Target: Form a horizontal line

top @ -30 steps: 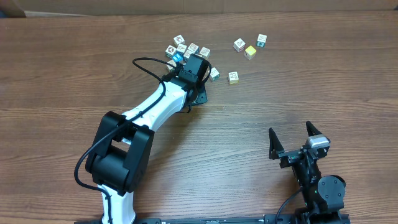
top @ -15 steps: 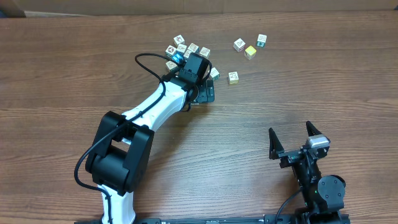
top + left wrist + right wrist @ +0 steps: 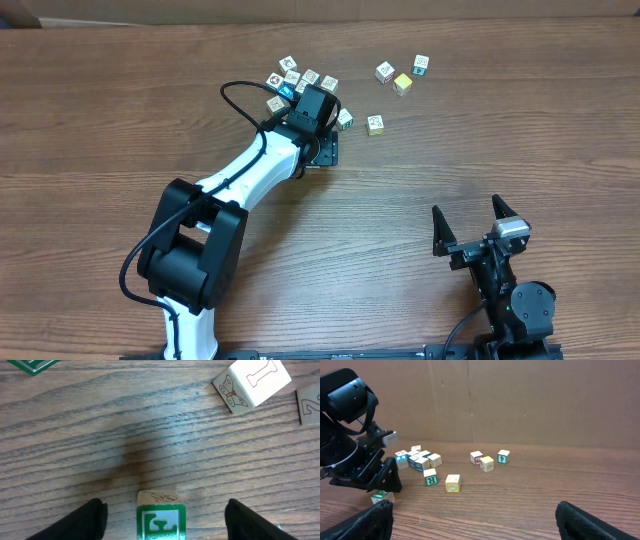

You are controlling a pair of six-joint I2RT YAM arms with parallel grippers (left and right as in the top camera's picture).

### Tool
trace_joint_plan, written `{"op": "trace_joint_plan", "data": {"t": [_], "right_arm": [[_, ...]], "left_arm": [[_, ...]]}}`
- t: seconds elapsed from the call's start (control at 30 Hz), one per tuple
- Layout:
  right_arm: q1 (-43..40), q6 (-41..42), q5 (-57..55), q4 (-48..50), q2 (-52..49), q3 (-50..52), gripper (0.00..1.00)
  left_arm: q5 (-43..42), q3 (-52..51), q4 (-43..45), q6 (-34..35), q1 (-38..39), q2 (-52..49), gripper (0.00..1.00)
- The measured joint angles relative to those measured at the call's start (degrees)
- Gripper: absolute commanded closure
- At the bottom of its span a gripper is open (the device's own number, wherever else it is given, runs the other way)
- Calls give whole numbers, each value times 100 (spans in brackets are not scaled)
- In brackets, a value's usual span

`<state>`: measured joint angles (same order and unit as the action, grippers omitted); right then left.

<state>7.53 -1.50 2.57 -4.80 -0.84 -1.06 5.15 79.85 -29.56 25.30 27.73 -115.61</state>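
Small lettered wooden blocks lie scattered on the wooden table (image 3: pixel 480 130). A cluster (image 3: pixel 300 78) sits at the back, just beyond my left gripper (image 3: pixel 322 150). In the left wrist view my left gripper (image 3: pixel 165 527) is open, and a green block (image 3: pixel 160 520) stands on the table between its fingers without touching either. That block also shows in the right wrist view (image 3: pixel 382 495). My right gripper (image 3: pixel 478 228) is open and empty near the front right, far from the blocks.
Two blocks (image 3: pixel 345 118) (image 3: pixel 375 124) lie right of the left gripper. Three more (image 3: pixel 402 78), one of them yellow, lie at the back right. A butterfly block (image 3: pixel 252 382) sits ahead of the left gripper. A cardboard wall (image 3: pixel 520 400) stands behind the table.
My left gripper opened and then closed a little near the block cluster. The right arm has not moved.
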Motion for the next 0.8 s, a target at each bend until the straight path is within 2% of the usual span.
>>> {"op": "trace_joint_plan", "data": {"t": [0.23, 0.8], "right_arm": [[0, -2, 0, 2, 0, 0, 0], [0, -2, 0, 0, 0, 0, 0]], "left_arm": [[0, 0, 4, -26, 0, -2, 55], [-2, 0, -238, 46, 4, -2, 56]]}}
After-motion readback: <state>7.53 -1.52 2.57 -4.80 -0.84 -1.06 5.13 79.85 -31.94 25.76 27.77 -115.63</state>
